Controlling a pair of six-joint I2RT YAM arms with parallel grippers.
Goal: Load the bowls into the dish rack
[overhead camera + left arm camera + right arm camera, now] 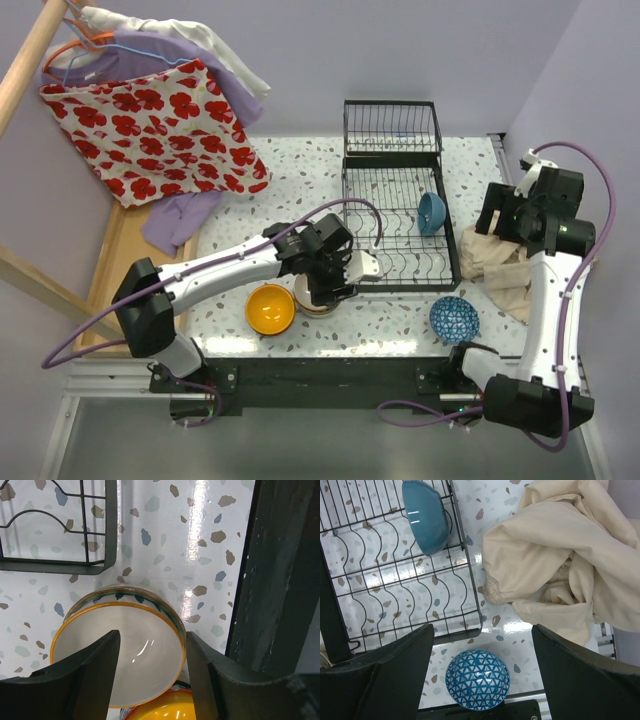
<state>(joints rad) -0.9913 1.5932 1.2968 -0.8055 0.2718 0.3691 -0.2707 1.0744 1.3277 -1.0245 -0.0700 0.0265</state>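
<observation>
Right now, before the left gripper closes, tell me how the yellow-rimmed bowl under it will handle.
The yellow-rimmed bowl looks like glazed ceramic: probably rigid and chippable. Its glossy interior suggests a slick surface, so the left gripper may slip. Its curved wall could swing if pinched off-centre.

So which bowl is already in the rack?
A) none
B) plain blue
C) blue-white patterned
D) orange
B: the plain blue bowl stands on edge among the wires of the rack, while the orange bowl and patterned bowl sit outside it.
</observation>
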